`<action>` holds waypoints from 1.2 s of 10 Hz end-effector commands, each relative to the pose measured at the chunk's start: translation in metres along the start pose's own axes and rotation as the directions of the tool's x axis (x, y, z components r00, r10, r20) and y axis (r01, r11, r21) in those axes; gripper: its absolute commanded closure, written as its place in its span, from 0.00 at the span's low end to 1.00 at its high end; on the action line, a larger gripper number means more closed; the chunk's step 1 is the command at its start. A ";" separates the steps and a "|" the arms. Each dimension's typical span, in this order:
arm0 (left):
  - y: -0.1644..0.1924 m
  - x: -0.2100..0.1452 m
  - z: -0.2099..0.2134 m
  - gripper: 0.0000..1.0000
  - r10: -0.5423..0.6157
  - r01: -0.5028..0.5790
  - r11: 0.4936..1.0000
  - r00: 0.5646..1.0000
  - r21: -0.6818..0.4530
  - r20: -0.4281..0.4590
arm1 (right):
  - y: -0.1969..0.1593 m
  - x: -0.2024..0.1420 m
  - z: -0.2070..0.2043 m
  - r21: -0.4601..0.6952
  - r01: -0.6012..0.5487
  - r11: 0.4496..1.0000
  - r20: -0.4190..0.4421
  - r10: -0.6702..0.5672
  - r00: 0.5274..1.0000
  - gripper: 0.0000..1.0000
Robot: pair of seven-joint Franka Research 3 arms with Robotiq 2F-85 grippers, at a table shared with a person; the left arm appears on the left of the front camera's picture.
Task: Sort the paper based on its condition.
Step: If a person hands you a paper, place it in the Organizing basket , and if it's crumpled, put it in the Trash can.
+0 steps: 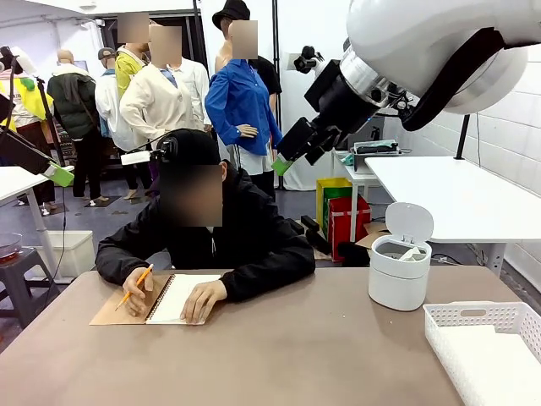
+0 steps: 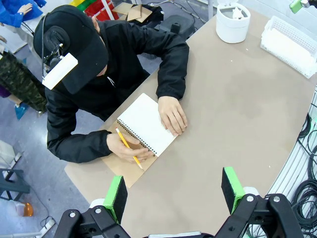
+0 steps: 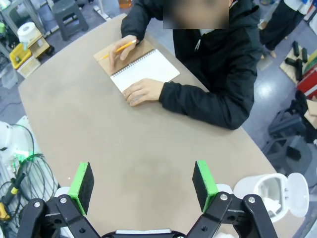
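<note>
White crumpled-looking paper [image 1: 407, 252] lies inside the round white bin [image 1: 397, 283], whose lid stands open; the bin [image 2: 233, 27] also appears in the left wrist view. The white basket [image 1: 473, 315] at the front right seems to hold flat white paper [image 1: 494, 368]. My right gripper [image 1: 286, 161] hangs high above the table, open and holding nothing, its green pads [image 3: 204, 181] wide apart. Over the left side, my left gripper [image 1: 57, 175] is raised, and its pads [image 2: 232, 186] also stand open with nothing between them.
A person sits at the far side with a pencil [image 1: 135, 286] in one hand and the other hand on a spiral notebook [image 1: 182, 296] with a tan cover. The brown table [image 1: 287, 355] stretches bare between the notebook and the bin. Cables [image 3: 15, 168] lie beyond the table's edge.
</note>
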State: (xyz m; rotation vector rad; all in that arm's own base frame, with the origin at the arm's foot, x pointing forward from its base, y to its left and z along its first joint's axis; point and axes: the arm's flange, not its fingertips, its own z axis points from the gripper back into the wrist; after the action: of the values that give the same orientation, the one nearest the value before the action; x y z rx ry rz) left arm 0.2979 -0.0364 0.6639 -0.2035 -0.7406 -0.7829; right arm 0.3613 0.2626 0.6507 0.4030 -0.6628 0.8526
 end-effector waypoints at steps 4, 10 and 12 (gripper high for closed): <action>0.001 -0.001 0.000 0.00 0.003 -0.003 1.000 1.000 0.003 0.004 | 0.000 -0.001 0.000 0.006 -0.003 1.000 -0.013 0.003 1.000 0.00; 0.001 -0.001 0.000 0.00 0.003 -0.003 1.000 1.000 0.003 0.004 | 0.000 -0.001 0.000 0.006 -0.003 1.000 -0.013 0.003 1.000 0.00; 0.001 -0.001 0.000 0.00 0.003 -0.003 1.000 1.000 0.003 0.004 | 0.000 -0.001 0.000 0.006 -0.003 1.000 -0.013 0.003 1.000 0.00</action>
State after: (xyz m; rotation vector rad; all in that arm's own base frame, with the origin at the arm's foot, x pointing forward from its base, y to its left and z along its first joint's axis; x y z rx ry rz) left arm 0.2979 -0.0364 0.6639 -0.2035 -0.7406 -0.7829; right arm 0.3610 0.2627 0.6509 0.4027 -0.6599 0.8547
